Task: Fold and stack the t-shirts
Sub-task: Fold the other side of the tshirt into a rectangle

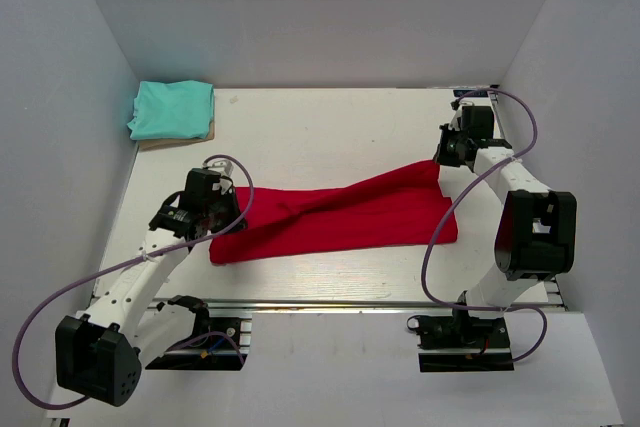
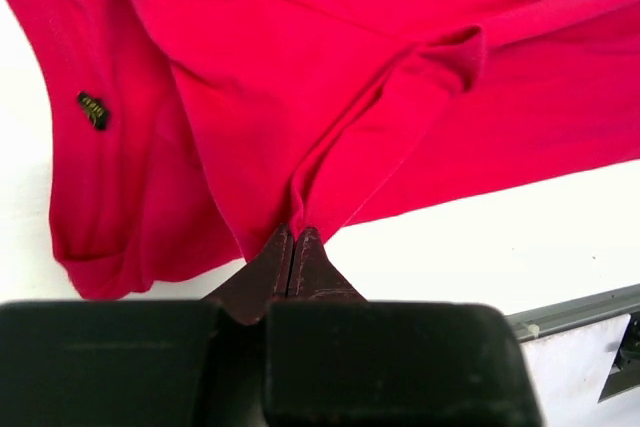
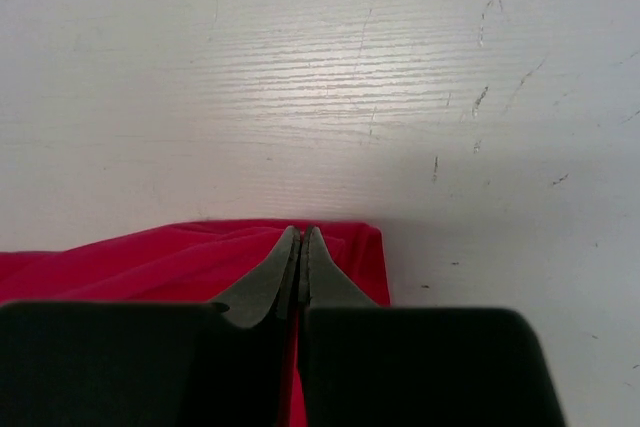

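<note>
Metal rail runs along the worktop near edge, arm bases on it. Left gripper sits left of centre, nearer the near edge. Its jaws are pressed together on a bunched fold at the left end of the red t-shirt, with creases fanning out from the tips in the left wrist view. A small dark label with yellow print shows on the cloth left of that pinch. The red t-shirt lies across the middle of the worktop, long side left to right. Its near hem is roughly parallel to the near edge, and a ridge runs diagonally up to its far right corner. Right gripper is further back, near the right edge, jaws clamped together on that far right corner. In the right wrist view the cloth edge ends just beside the tips, bare worktop past it. The teal t-shirt is in the far left corner, folded into a neat rectangle, well apart from the red one. It lies on a tan flat sheet that sticks out at its near side.
</note>
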Controlling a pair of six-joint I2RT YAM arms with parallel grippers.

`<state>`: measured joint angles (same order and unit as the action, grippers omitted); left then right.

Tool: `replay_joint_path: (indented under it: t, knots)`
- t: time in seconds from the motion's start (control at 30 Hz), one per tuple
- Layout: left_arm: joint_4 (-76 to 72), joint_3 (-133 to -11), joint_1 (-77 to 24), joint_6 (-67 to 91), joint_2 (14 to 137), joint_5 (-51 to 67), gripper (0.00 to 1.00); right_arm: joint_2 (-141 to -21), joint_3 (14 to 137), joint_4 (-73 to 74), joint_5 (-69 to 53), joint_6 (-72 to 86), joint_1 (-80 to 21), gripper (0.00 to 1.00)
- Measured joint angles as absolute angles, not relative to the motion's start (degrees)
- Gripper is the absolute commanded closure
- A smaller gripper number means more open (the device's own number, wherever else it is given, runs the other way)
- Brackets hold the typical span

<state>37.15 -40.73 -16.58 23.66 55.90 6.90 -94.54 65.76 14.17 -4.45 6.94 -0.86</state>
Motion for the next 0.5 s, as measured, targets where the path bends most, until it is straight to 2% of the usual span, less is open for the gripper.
replay_joint_path:
  t: [0.27, 0.33, 0.37, 0.43, 0.47, 0.5]
  knots:
    - [40.4, -40.7, -16.6, 26.1, 57.9, 5.0, 1.00, -94.5, 61.3, 14.8, -4.4, 7.2, -0.9, 1.00]
    - [40.5, -39.9, -16.6, 27.0, 58.0, 5.0, 1.00, -94.5, 59.6, 14.6, -4.2, 7.7, -0.9, 0.89]
    - [40.7, -39.4, -16.6, 27.6, 58.3, 5.0, 0.96, -94.5, 58.7, 14.5, -3.9, 8.2, -0.9, 0.82]
    - [41.1, -38.8, -16.6, 28.5, 59.5, 5.0, 0.80, -94.5, 56.6, 14.6, -3.0, 9.5, -0.9, 0.64]
    - [41.6, -38.8, -16.6, 28.8, 60.4, 5.0, 0.76, -94.4, 55.5, 14.6, -2.3, 10.3, -0.9, 0.54]
    - [42.0, -38.8, -16.6, 29.3, 61.4, 5.1, 0.72, -94.1, 54.5, 14.6, -1.6, 11.2, -0.9, 0.49]
